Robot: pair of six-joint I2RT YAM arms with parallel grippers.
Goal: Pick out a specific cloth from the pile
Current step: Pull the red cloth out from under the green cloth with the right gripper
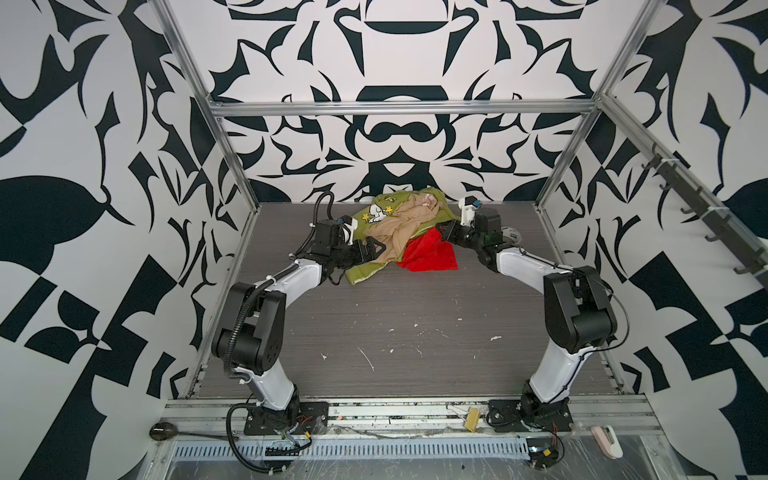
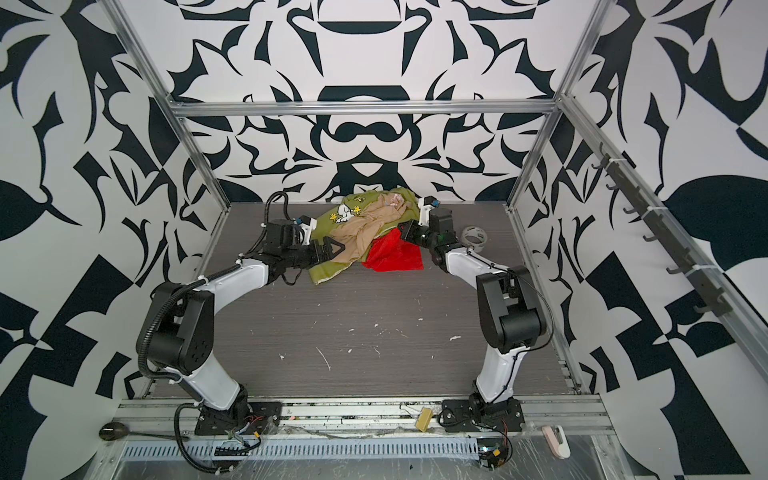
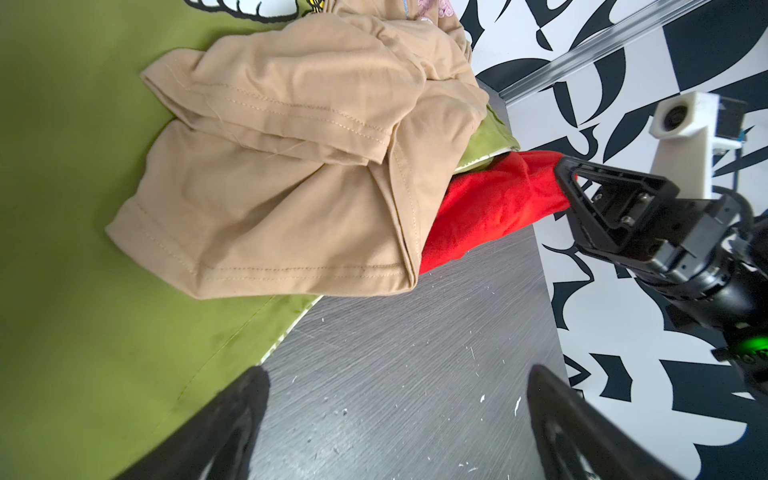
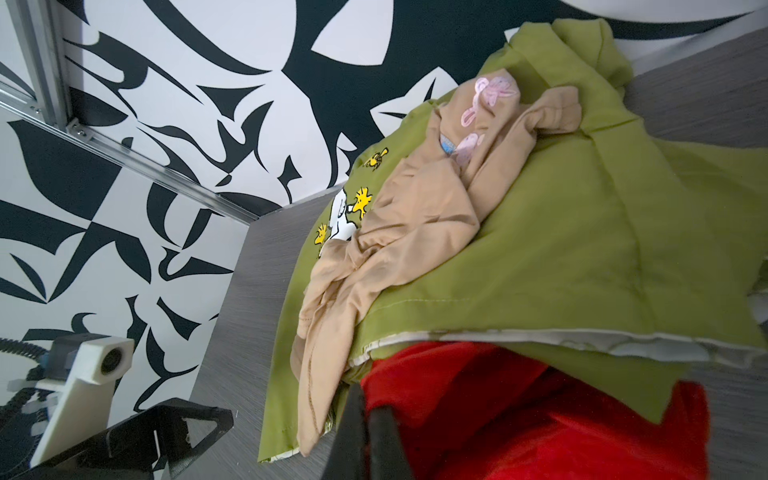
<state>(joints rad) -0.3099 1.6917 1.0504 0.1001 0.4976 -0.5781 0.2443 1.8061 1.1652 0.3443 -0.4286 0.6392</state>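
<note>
I was at the pull-out step. My right claw (image 3: 561, 176) was closed on a corner of the cloth (image 1: 428, 255), the red one. It lay at the lower right edge of the pile (image 1: 399, 220), just right of centre in both top views. Much of the red sheet lay open on the table (image 1: 374, 332). Its upper left part was tucked beneath the hem of the olive-green cloth (image 4: 582, 249) and beside the tan cloth (image 3: 291, 166).

My left claw (image 1: 371, 252) stood wide open and held nothing. It was well above the table at the left side of the pile, reaching over the tan cloth's edge.

Next, I judged, I had to draw the red cloth toward the lower right of the top views, away from the heap. It had to go slowly enough that the green hem on it would slide off rather than come along. My left claw was placed to press the other two cloths down if they dragged.

There was plenty of room that way, since the grey table was bare across the lower half of the top views. The back wall (image 1: 399, 166) stood just behind the pile, so there was none there. A tape roll (image 2: 476, 239) sat to the right of my right arm, near the wrist.
</note>
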